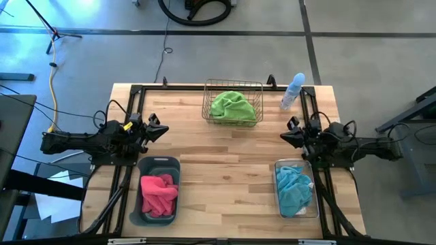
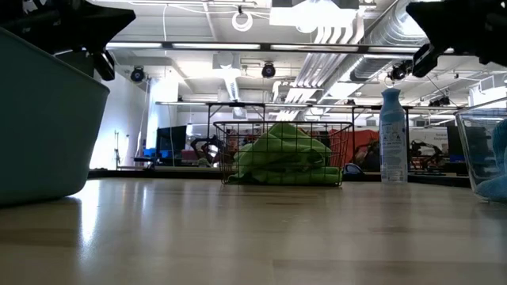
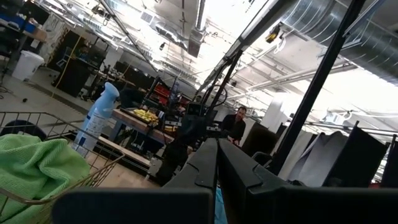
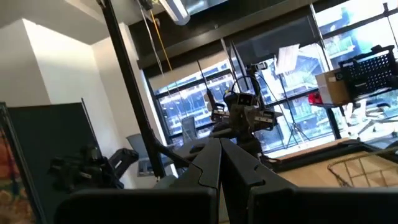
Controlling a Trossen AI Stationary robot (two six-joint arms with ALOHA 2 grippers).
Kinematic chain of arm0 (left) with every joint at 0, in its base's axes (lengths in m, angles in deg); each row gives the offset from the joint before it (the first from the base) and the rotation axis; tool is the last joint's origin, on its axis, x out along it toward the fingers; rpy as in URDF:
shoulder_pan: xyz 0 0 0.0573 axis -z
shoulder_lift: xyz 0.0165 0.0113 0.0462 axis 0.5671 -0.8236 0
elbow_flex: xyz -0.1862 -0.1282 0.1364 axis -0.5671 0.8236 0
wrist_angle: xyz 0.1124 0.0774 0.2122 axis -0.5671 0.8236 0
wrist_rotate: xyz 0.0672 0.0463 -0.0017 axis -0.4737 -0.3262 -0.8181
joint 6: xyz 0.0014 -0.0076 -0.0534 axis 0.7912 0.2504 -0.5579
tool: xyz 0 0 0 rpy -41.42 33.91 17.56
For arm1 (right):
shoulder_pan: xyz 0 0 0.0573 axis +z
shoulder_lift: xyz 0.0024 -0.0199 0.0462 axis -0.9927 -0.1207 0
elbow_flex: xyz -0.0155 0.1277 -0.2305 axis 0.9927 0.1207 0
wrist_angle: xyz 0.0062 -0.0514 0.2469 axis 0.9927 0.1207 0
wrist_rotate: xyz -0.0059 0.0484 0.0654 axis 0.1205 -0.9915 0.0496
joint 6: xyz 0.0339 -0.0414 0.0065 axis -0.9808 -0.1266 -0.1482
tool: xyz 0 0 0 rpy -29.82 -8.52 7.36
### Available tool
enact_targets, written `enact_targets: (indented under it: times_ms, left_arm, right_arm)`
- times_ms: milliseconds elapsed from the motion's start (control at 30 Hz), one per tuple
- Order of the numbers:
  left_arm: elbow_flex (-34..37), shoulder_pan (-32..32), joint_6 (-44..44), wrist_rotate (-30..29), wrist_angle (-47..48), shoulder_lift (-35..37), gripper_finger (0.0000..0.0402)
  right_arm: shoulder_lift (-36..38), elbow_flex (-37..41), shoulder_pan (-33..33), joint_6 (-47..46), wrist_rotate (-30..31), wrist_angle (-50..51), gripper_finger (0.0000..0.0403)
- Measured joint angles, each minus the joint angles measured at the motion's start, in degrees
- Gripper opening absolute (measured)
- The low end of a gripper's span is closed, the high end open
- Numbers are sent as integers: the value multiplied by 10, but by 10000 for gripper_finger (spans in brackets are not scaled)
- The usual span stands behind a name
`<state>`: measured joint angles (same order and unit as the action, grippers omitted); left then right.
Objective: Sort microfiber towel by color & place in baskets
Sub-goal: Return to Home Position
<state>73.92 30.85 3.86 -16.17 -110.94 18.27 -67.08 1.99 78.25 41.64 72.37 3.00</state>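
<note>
Green towel (image 1: 233, 107) is sitting in the wire-mesh basket (image 1: 206, 102), ahead of and between both sets of fingers. Pink towel (image 1: 159, 194) is lying in the dark grey-blue tub (image 1: 143, 163), close beside the left fingers (image 1: 162, 129). Blue towel (image 1: 294, 189) is filling the clear tub (image 1: 278, 165), close beside the right fingers (image 1: 285, 137). Nothing loose is showing on the table (image 1: 225, 163), so sorting is looking done.

Both sets of fingers are pressing shut on nothing, hanging above the table at opposite edges, tips pointing at each other.

Risks, as I'm reading it:
- Each tub is sitting near its arm, so a low swing while parking could clip a rim and shove the tub.
- Spray bottle (image 1: 293, 90) is standing near the right fingers, on the side away from the clear tub. It's tall and probably light, so it's likely tipping if brushed.
- A knocked clear tub could be spilling the blue towel.
</note>
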Motion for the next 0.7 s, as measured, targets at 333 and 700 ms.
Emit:
enact_targets:
  times_ms: [333,700]
  left_arm:
    - [0,0,0,0,0,0,0]
    - [0,0,0,0,0,0,0]
  right_arm:
    - [0,10,0,81,43,74,0]
    - [-1,10,0,89,72,247,0]
